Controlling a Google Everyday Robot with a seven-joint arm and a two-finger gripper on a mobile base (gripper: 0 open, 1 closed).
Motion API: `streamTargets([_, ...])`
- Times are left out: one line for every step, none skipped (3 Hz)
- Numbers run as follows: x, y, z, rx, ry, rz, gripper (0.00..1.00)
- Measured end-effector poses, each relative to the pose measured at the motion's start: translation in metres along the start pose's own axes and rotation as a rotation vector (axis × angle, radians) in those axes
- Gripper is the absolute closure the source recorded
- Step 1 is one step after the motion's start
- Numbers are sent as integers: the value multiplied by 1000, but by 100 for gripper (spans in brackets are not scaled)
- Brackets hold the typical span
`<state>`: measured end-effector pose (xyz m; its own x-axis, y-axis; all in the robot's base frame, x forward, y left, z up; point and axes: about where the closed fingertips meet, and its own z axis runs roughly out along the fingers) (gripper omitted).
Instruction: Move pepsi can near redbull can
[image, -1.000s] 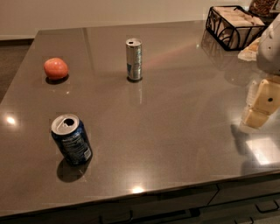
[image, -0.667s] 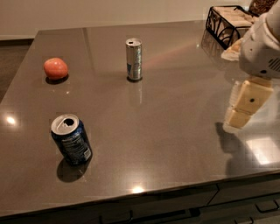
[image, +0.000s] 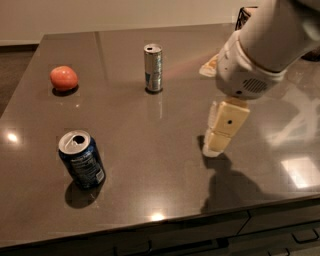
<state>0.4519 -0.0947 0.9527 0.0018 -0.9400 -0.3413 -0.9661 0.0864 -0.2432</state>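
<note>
The pepsi can (image: 81, 159) stands ungrasped at 8 o'clock on the bench (image: 165, 180), well apart from the redbull can (image: 153, 68) at 12, since the gripper (image: 214, 149), apparently hovering at 4 o'clock, carries nothing; it is fully open.

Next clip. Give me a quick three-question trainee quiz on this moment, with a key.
1. True or false: the gripper holds the pepsi can.
2. What sits left of the redbull can in the camera view? A) a bowl B) a round orange-red fruit C) a sponge
3. Fill in: the gripper hangs low over the table, to the pepsi can's ___ in the camera view.
Key: 1 false; 2 B; 3 right.
</note>
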Motion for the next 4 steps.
streamTargets([-42,15,26,-49,-96,-46,0])
streamTargets([-86,40,47,-82,-196,-82,0])
streamTargets([-126,64,71,-110,-287,-91,0])
streamTargets([-161,81,91,-140,-360,-90,0])
